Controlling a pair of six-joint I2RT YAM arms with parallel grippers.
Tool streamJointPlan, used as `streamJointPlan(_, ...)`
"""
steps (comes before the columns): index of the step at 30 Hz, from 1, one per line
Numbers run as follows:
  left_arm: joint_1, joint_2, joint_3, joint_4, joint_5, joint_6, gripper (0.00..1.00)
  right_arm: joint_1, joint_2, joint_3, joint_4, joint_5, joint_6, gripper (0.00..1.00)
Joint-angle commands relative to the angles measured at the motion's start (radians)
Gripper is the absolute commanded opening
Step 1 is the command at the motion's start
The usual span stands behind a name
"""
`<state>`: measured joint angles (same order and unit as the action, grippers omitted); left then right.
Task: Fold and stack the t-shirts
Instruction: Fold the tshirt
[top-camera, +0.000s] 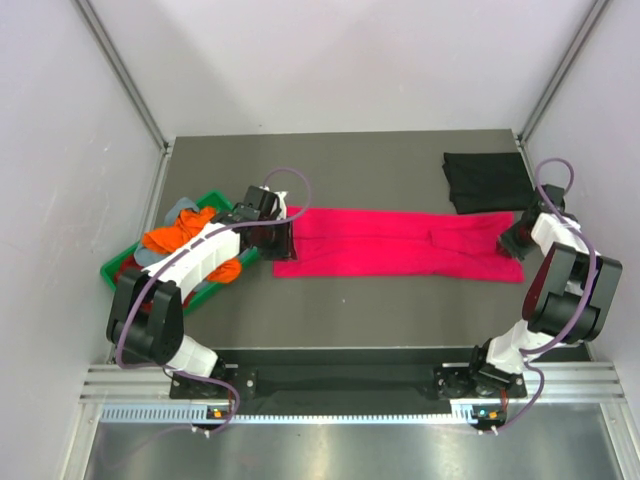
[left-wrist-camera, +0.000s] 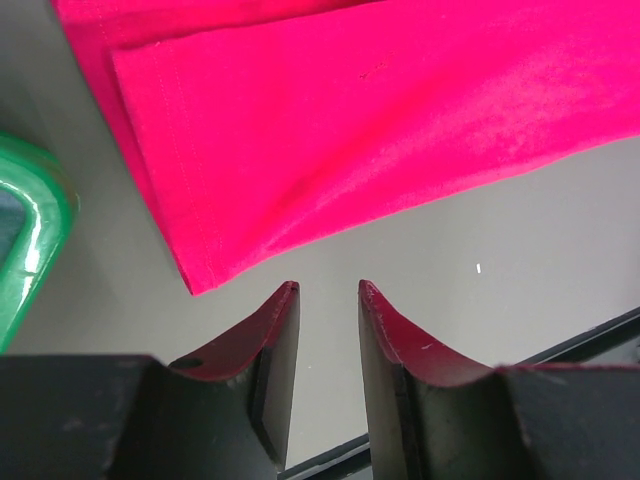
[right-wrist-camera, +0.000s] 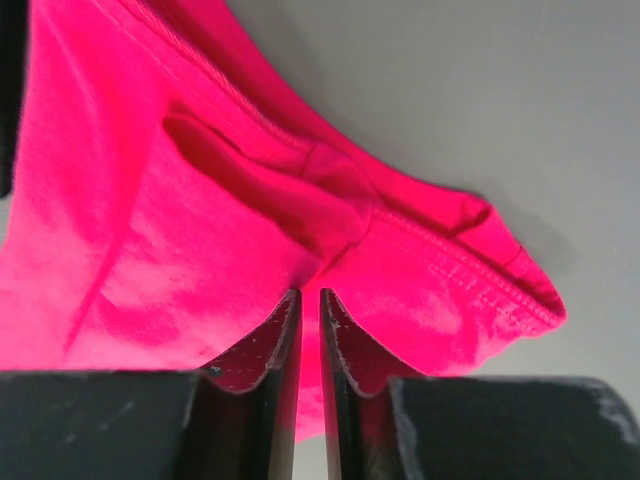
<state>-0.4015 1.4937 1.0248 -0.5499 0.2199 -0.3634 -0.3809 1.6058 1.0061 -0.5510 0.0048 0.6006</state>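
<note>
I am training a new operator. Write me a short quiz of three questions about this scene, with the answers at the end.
1. True or false: the black t-shirt lies on the table, outside the green tray.
2. What is the right gripper closed on? A. the pink t-shirt; B. the black t-shirt; C. nothing.
3. Which gripper has open jaws with no cloth between them?
Key: 1 true; 2 C; 3 the left gripper.
</note>
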Motion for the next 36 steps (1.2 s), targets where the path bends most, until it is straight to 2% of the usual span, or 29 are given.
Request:
streamJointPlan(1,0.006,-0.018,0.009,0.033,0.006,0.018,0.35,-0.012,-0.001,0.008,0.065,0.026,0.011,0.14)
streamJointPlan(9,0.007,-0.019,-0.003,0.045,0.009,0.011,0.35,-0.012,0.025,0.012,0.089,0.008,0.011,0.16)
streamJointPlan(23,0.012,-0.004,-0.003,0.048,0.007,0.011,0.34,0.005,0.062,0.002,0.111,0.007,0.004,0.27)
streamJointPlan(25,0.012,-0.006,-0.006,0.047,0.004,0.011,0.34,0.005,0.066,-0.003,0.121,0.009,0.005,0.24)
streamJointPlan(30,0.013,-0.015,-0.006,0.045,-0.001,0.012,0.34,0.014,0.056,0.014,0.109,0.009,-0.007,0.0)
streamJointPlan(36,0.013,-0.018,-0.012,0.057,0.006,0.006,0.33,0.033,-0.029,0.048,0.03,0.064,-0.027,0.0)
